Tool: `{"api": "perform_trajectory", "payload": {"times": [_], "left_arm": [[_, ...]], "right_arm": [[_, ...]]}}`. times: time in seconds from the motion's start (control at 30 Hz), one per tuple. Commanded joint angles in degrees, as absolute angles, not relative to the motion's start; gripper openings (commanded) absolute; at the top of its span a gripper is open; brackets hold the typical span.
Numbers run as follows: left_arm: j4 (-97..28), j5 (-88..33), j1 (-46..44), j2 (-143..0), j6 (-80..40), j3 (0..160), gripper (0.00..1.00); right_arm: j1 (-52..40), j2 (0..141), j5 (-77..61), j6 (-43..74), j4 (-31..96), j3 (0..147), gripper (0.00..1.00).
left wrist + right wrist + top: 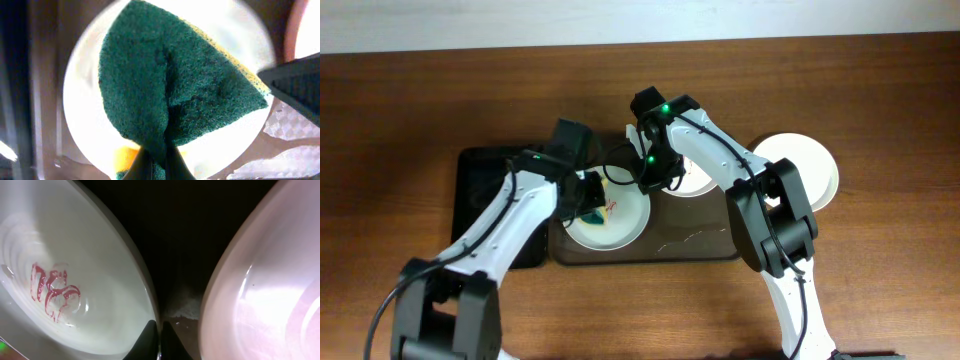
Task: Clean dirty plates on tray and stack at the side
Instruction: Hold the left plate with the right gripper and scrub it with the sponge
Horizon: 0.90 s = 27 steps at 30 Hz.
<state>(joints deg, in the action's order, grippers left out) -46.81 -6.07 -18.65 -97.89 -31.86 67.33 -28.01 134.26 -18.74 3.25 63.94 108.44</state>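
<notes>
A white plate (620,230) with red smears lies at the left of the dark brown tray (660,248). My left gripper (588,198) is shut on a green and yellow sponge (596,212) and holds it over this plate; in the left wrist view the sponge (170,85) covers most of the plate (87,125). My right gripper (648,180) is shut on this plate's right rim (150,300), and its smears (52,287) show in the right wrist view. A second plate (695,183) lies at the tray's back right. A third plate (810,165) lies on the table, right of the tray.
A smaller black tray (485,200) lies to the left of the brown tray, under my left arm. The two arms meet close together over the brown tray. Bare wooden table (440,100) surrounds both trays.
</notes>
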Motion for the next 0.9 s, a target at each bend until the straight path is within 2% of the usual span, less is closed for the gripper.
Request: {"api": "perform_trajectory", "payload": {"times": [0.0,0.07,0.23,0.37,0.5,0.63,0.73,0.87], "left_arm": [[-46.06,-9.63,-18.74,-101.34,-44.16,66.61,0.00],[-45.23,-10.94,-18.76,-102.76,-47.79,66.61,0.00],[-41.06,-10.11,-18.76,-106.65,-48.18,66.19,0.00],[-41.63,6.24,-18.74,-109.19,-48.18,65.71,0.00],[-42.98,13.98,-17.93,-109.12,-46.28,65.78,0.00],[-43.09,2.96,-17.85,-106.04,-36.51,68.73,0.00],[-40.10,-9.45,-17.85,-102.63,-36.58,68.95,0.00],[-36.84,-15.22,-17.85,-103.94,-36.84,66.59,0.00]], "right_arm": [[-28.60,135.11,-17.98,3.55,64.16,107.90,0.06],[-28.60,135.11,-17.98,3.53,64.18,107.90,0.06],[-28.60,135.11,-17.96,3.53,64.14,107.90,0.06],[-28.60,135.11,-17.96,3.53,64.14,107.90,0.06],[-28.60,135.11,-17.96,3.53,64.16,107.90,0.05],[-28.60,135.11,-17.93,3.53,64.16,107.90,0.05],[-28.60,135.11,-17.91,3.53,64.14,107.90,0.05],[-28.60,135.11,-17.72,3.53,64.12,107.90,0.05]]}}
